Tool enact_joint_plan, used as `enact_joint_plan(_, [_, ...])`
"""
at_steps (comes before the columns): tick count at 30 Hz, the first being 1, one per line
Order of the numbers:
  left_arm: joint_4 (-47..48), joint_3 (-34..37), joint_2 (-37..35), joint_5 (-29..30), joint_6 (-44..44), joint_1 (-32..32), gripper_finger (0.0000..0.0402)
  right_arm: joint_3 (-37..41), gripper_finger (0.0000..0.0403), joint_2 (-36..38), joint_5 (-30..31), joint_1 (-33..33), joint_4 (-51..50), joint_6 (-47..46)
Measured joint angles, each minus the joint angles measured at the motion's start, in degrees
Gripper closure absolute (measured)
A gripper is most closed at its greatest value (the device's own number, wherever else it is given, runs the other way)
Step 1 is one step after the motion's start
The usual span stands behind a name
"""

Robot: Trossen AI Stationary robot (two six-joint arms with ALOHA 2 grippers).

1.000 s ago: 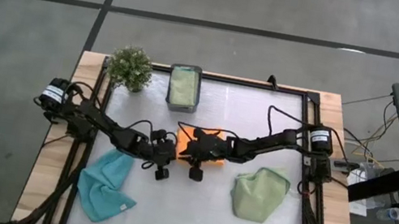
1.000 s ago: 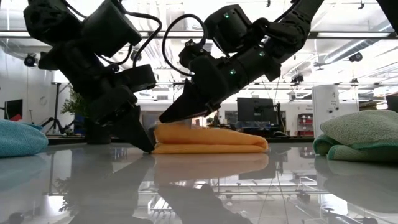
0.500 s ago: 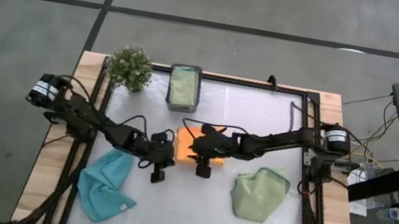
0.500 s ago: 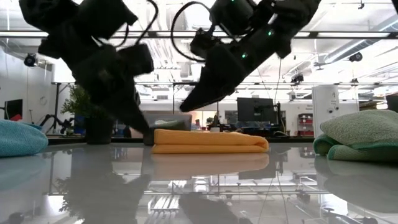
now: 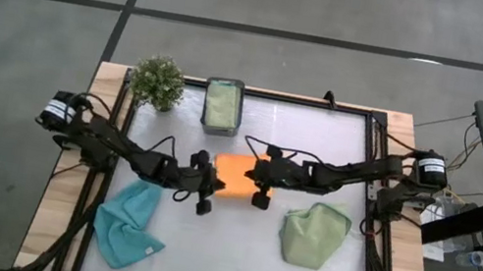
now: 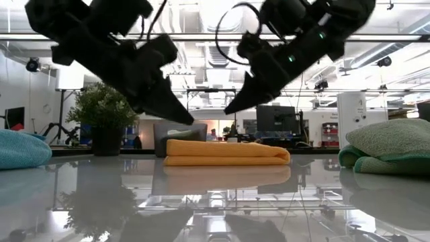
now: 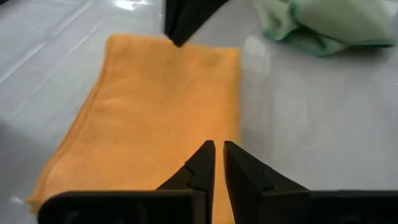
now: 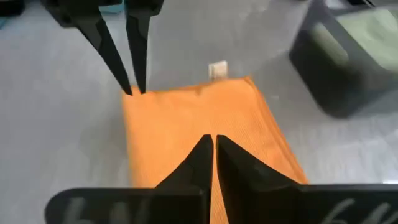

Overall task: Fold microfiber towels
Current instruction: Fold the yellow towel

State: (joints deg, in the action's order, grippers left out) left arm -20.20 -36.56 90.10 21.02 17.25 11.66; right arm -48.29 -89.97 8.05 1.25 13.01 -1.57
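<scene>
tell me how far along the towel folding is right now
Done: the orange towel lies folded flat mid-table, and a green towel sits in the dark box. In hand: nothing; the left pincer and right pincer hang shut above the orange towel's ends. Left: the light blue towel and green towel lie crumpled.

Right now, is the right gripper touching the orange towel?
Apart. The low view shows the right gripper, shut, above the folded orange towel.

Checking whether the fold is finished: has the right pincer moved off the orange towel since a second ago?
Yes. The right pincer, shut and empty, has lifted off the orange towel and drawn toward its right end; in the low view it now hangs clear above it.
</scene>
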Motion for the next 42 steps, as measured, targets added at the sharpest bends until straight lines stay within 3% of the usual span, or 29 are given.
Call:
enact_joint_plan(11, [-0.49,0.09,5.7,-3.69,1.95,-0.41,0.0382,10.52,0.039,-5.24,-0.03,-1.04,16.02,-6.7])
enact_joint_plan(20, [1.18,-0.06,8.72,-4.32,4.94,-0.81,0.0382,11.9,0.0391,-7.94,0.14,-1.69,17.28,-6.88])
enact_joint_plan(32, [7.99,0.2,0.0,-4.59,3.12,-0.83,0.0382,12.17,0.039,1.97,0.68,-2.04,6.72,-4.87])
enact_joint_plan(42, [7.16,0.19,-1.27,0.37,-1.59,-3.25,0.0382,12.24,0.039,12.12,-0.38,-0.72,-6.69,-3.83])
